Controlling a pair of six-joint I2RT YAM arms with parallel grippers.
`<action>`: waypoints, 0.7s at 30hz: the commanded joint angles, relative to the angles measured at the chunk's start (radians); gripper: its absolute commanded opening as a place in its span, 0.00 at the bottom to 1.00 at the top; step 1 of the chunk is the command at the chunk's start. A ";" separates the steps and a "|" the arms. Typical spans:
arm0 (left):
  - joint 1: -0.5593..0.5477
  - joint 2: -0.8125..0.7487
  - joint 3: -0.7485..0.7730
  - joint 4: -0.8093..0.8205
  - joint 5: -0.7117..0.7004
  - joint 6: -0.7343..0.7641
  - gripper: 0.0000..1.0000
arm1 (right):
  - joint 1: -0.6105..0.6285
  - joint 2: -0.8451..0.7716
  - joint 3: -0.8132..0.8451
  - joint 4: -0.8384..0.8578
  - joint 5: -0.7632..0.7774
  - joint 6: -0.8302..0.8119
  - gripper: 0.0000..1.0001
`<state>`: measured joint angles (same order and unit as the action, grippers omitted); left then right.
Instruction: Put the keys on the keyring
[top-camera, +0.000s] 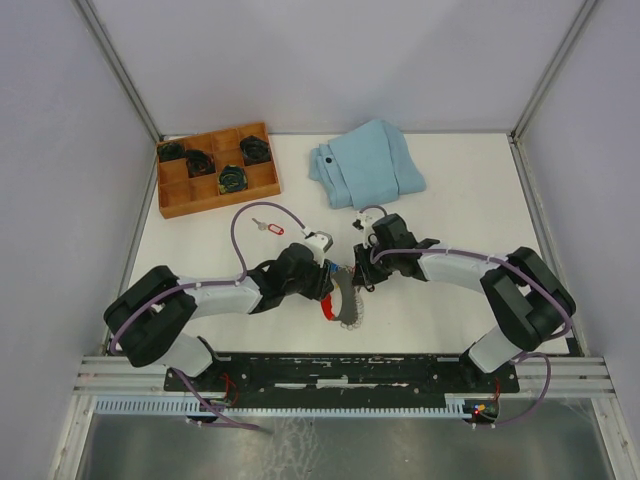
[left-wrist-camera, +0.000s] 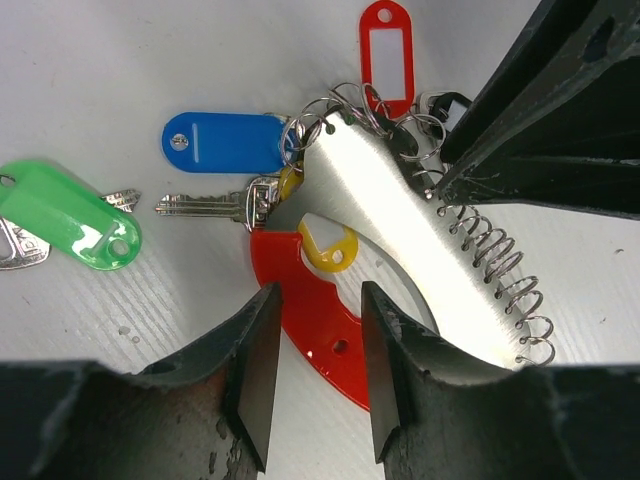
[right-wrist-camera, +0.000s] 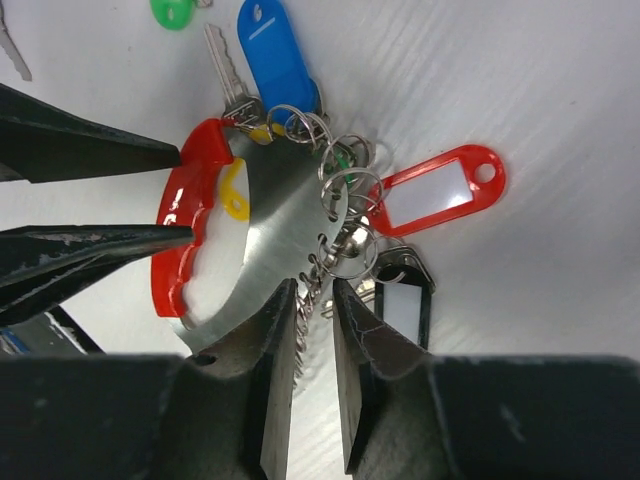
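The keyring (top-camera: 345, 305) lies between the two arms: a red curved strip (left-wrist-camera: 315, 330) on a shiny metal plate (left-wrist-camera: 400, 220) edged with small wire loops (left-wrist-camera: 500, 270). Around its top end cluster keys with a blue tag (left-wrist-camera: 225, 143), a yellow tag (left-wrist-camera: 328, 245), a red tag (left-wrist-camera: 386, 50) and a black tag (right-wrist-camera: 400, 305). A green-tagged key (left-wrist-camera: 70, 215) lies apart to the left. My left gripper (left-wrist-camera: 320, 290) stands open, its fingers straddling the red strip. My right gripper (right-wrist-camera: 315, 288) is open by a narrow gap, with the row of loops between its fingers.
Another key with a red tag (top-camera: 268, 227) lies alone on the table behind the left arm. A wooden compartment tray (top-camera: 215, 170) stands at the back left. A folded light-blue cloth (top-camera: 365, 165) lies at the back centre.
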<state>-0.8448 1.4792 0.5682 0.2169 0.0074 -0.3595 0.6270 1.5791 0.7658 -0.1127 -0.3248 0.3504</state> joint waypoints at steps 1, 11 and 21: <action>-0.005 0.019 0.012 0.036 -0.003 -0.002 0.44 | -0.005 0.013 0.027 0.065 -0.051 0.065 0.26; -0.005 0.021 0.002 0.041 0.001 -0.005 0.42 | -0.016 0.022 0.014 0.077 0.013 0.102 0.26; -0.004 0.013 -0.006 0.041 -0.006 -0.007 0.42 | -0.017 0.021 0.000 0.036 0.010 0.110 0.26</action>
<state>-0.8448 1.4937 0.5674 0.2394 0.0082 -0.3595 0.6128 1.6070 0.7658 -0.0803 -0.3172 0.4492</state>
